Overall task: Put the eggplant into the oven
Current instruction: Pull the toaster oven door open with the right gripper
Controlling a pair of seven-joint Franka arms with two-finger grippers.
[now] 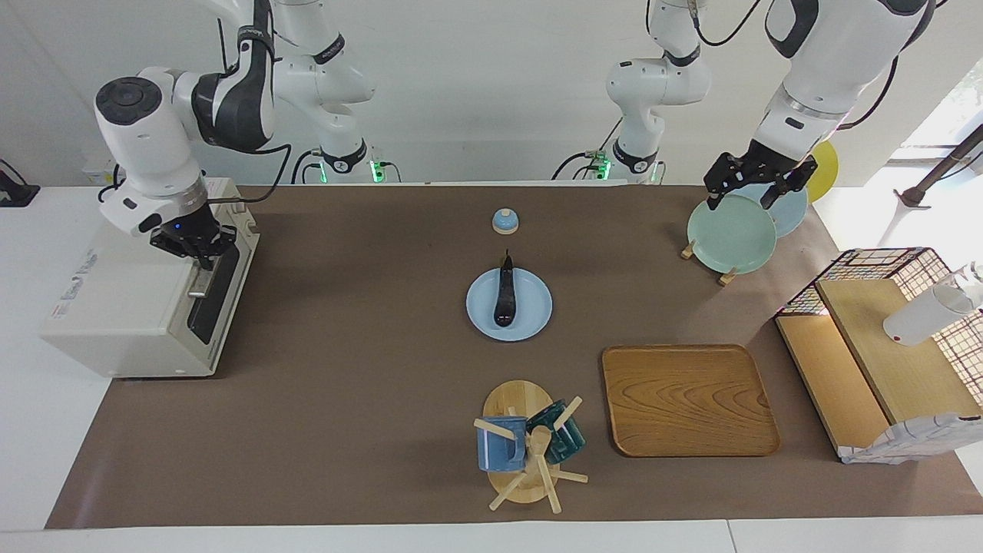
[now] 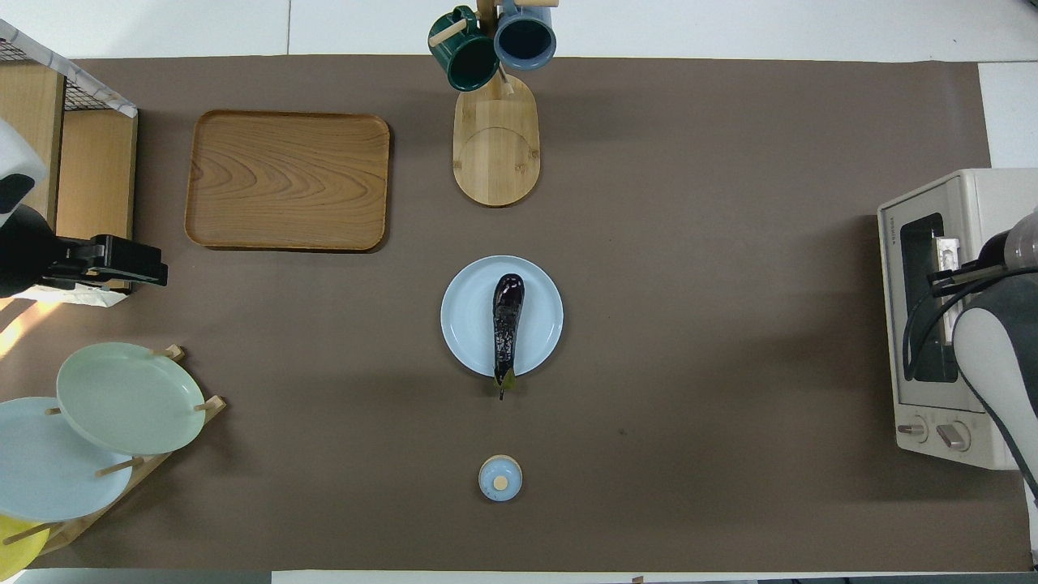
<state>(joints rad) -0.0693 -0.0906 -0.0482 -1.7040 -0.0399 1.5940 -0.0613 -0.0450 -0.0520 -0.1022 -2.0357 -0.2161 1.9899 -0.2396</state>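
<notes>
The dark purple eggplant (image 1: 505, 296) lies on a light blue plate (image 1: 534, 311) in the middle of the table, its stem toward the robots; it also shows in the overhead view (image 2: 507, 324). The cream-white oven (image 1: 130, 307) stands at the right arm's end of the table with its door closed; it shows in the overhead view too (image 2: 973, 203). My right gripper (image 1: 196, 250) is at the top edge of the oven door, just above the bar handle (image 1: 200, 288). My left gripper (image 1: 756, 190) is open and empty, up over the gap between the plate rack and the wooden shelf.
A plate rack with green (image 1: 729, 234), blue and yellow plates stands at the left arm's end. A small bell (image 1: 505, 221) sits nearer to the robots than the eggplant. A wooden tray (image 1: 687, 399), a mug tree (image 1: 530, 445) and a wooden shelf with a wire basket (image 1: 883, 346) lie farther out.
</notes>
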